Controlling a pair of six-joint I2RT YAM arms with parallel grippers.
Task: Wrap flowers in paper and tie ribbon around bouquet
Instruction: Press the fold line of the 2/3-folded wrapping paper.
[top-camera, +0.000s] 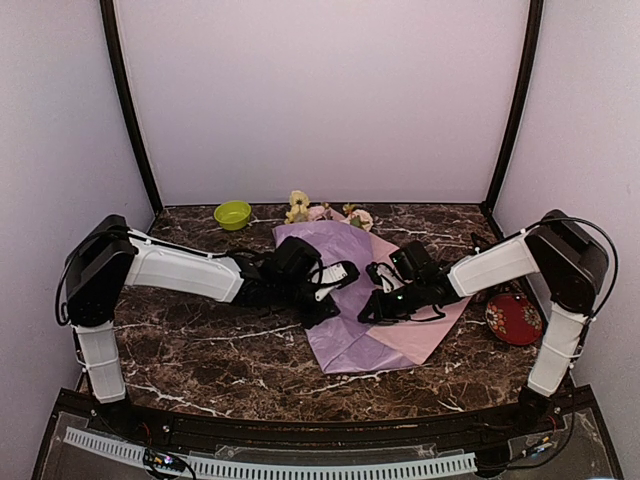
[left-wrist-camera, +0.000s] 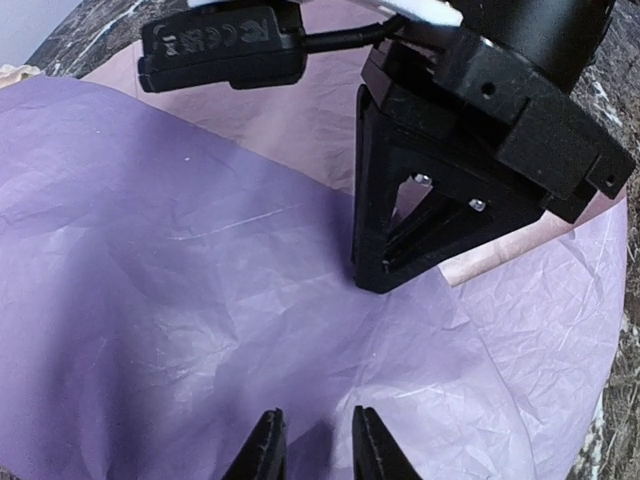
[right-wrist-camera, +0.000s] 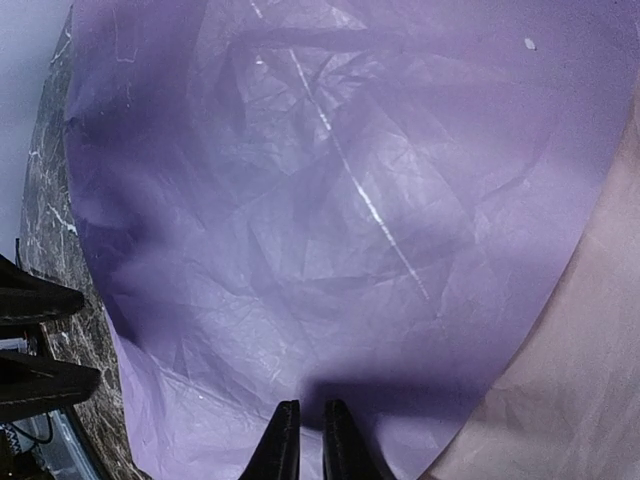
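Observation:
The paper (top-camera: 345, 300) lies on the marble table, a lilac layer folded over a pinkish one (top-camera: 425, 330). The flowers (top-camera: 300, 208) show pale pink and yellow heads past its far end; their stems are hidden under the fold. My left gripper (left-wrist-camera: 318, 440) hangs just above the lilac sheet (left-wrist-camera: 180, 260), open, with nothing between its fingers. Close to the right of it, my right gripper (left-wrist-camera: 378, 278) points its tip down onto the sheet near the pink edge. In the right wrist view its jaws (right-wrist-camera: 311, 430) stand almost together over the paper (right-wrist-camera: 330, 200), holding nothing I can see. The ribbon is hidden.
A green bowl (top-camera: 232, 213) sits at the back left of the table. A red round dish (top-camera: 513, 318) lies at the right edge beside the right arm. Dark marble (top-camera: 200, 350) shows around the paper. Walls close in on three sides.

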